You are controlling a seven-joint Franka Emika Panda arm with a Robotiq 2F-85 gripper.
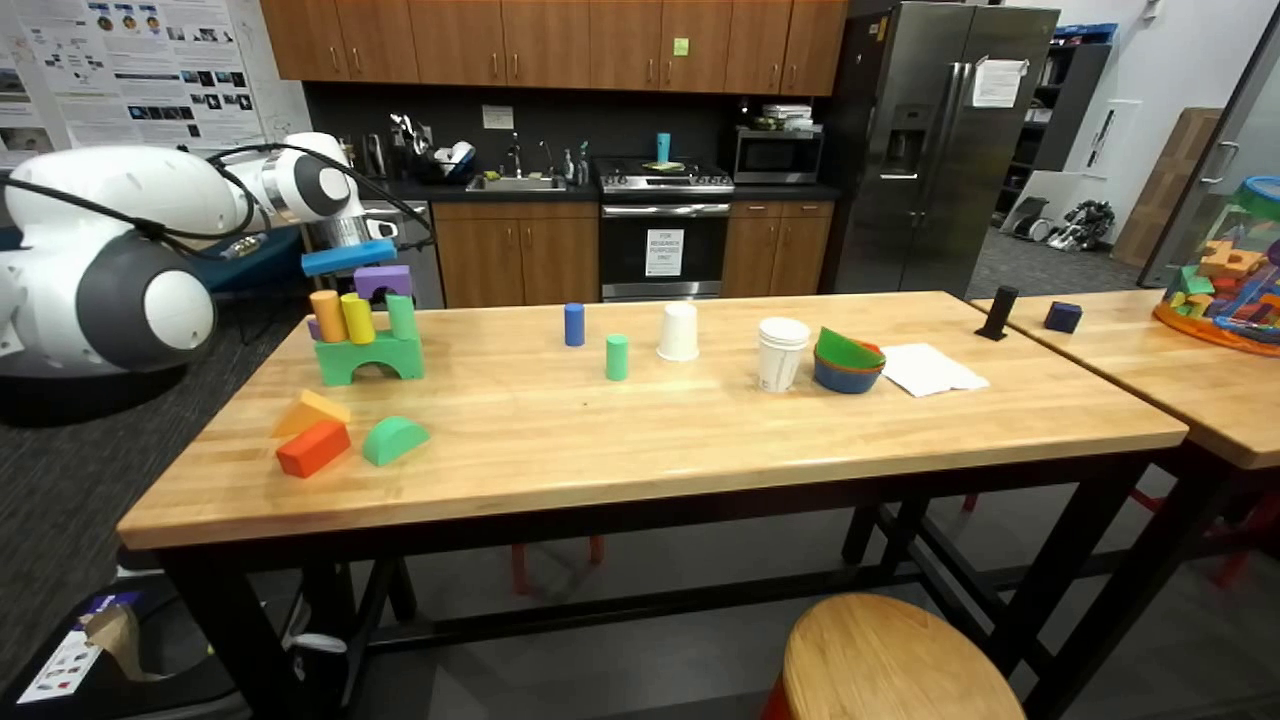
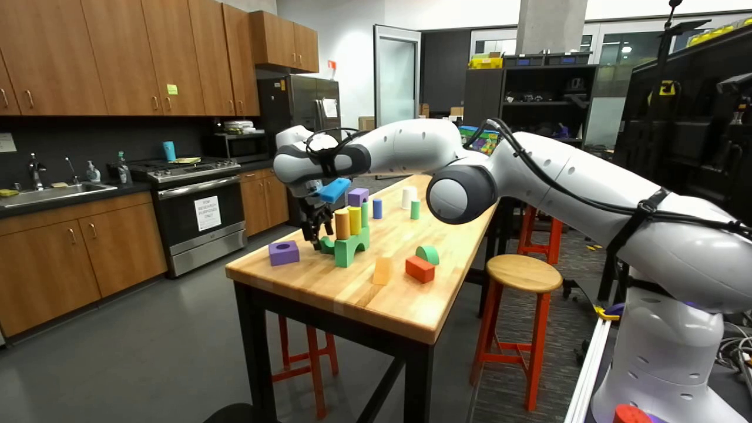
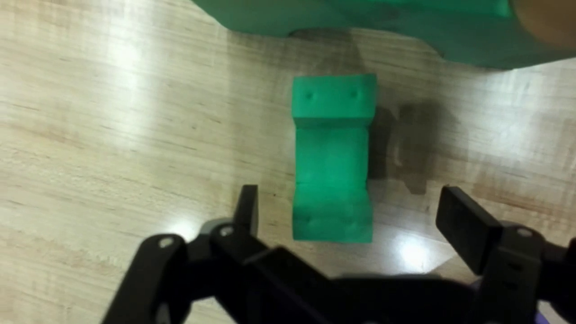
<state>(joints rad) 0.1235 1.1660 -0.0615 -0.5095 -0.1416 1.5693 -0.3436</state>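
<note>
At the wrist view's centre, a notched green block (image 3: 332,157) lies on the table (image 3: 112,148), near the larger green arch (image 3: 355,18). Gripper (image 3: 347,200) spread wide over it, nothing held. Step judged: grasp alignment; next likely calls for lowering, then pinching.

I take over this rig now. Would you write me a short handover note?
Gripper: open, holding nothing; in the wrist view its fingers stand clear on both sides of the green curved block.
Things: that block lies on the table, beside the green arch.
Done: the green arch bears an orange cylinder, a yellow cylinder and a green cylinder; a purple arch sits higher up.
Left: the green curved block is not gripped yet.
</note>
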